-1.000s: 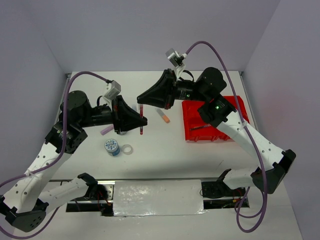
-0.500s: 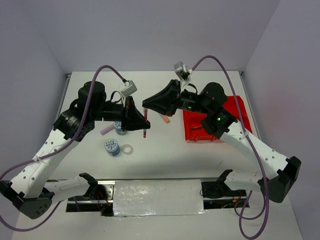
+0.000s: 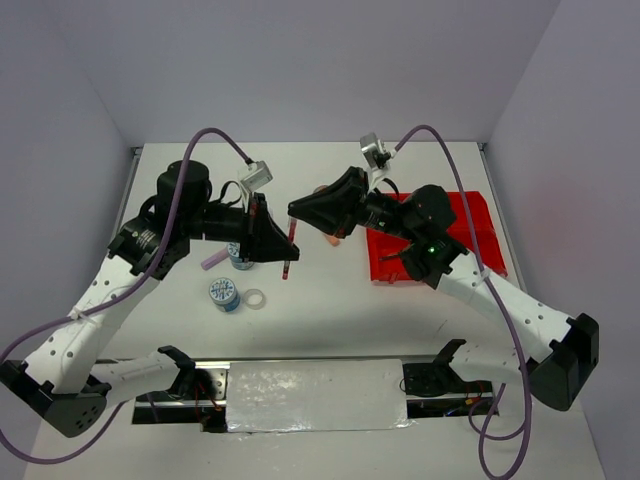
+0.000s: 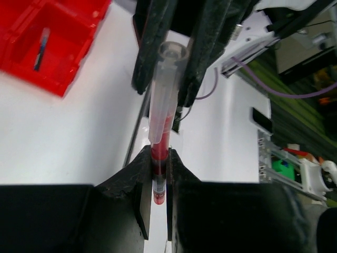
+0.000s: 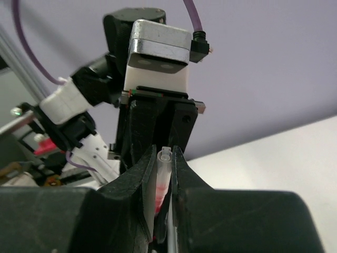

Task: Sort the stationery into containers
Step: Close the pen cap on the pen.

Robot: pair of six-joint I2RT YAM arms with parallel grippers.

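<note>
My left gripper (image 3: 287, 250) is shut on a thin red pen (image 3: 285, 268) and holds it upright above the table centre. In the left wrist view my gripper (image 4: 157, 163) pinches the pen's (image 4: 162, 126) red lower part. My right gripper (image 3: 293, 210) meets it from the right; in the right wrist view its jaws (image 5: 164, 158) sit closed on the pen's clear cap end (image 5: 163, 166). The red four-compartment bin (image 3: 470, 215) stands at the right, with a blue pen (image 4: 41, 48) in one compartment. An orange marker (image 3: 331, 239) lies under the right gripper. The grey tape roll is out of view.
A lilac marker (image 3: 213, 261), a blue-white patterned jar and a small clear tape ring (image 3: 255, 298) lie left of centre. Another blue-white item (image 3: 240, 260) shows partly under the left gripper. The bin also shows in the left wrist view (image 4: 79, 58).
The left arm lowered the red pen slightly. The right gripper moved in toward the pen's top end and now has its jaws around the cap.
</note>
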